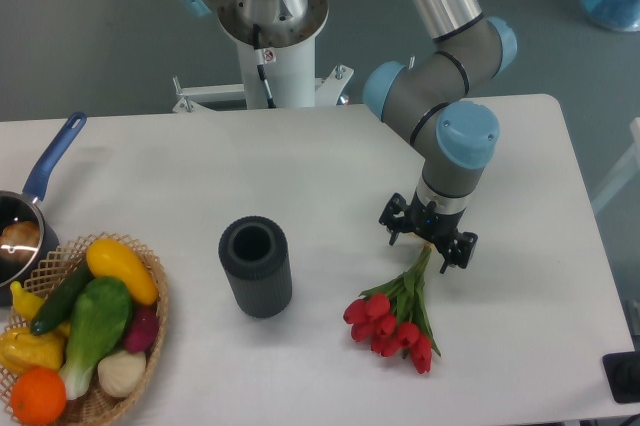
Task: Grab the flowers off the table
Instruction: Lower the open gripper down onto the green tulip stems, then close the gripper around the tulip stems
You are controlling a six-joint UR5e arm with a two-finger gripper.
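The flowers (395, 321), a small bunch of red tulips with green stems and leaves, lie on the white table (520, 196) at the front right, heads toward the front and stem ends pointing back. My gripper (429, 238) points down right over the stem ends, its two dark fingers (393, 222) spread to either side of the stems. The jaws look open and the bunch rests flat on the table. The pale band on the stems is just discernible.
A dark grey cylinder cup (256, 266) stands upright left of the flowers. A wicker basket of vegetables (150, 291) sits at the front left, with a blue-handled saucepan (45, 171) behind it. The robot base (270, 36) is at the back.
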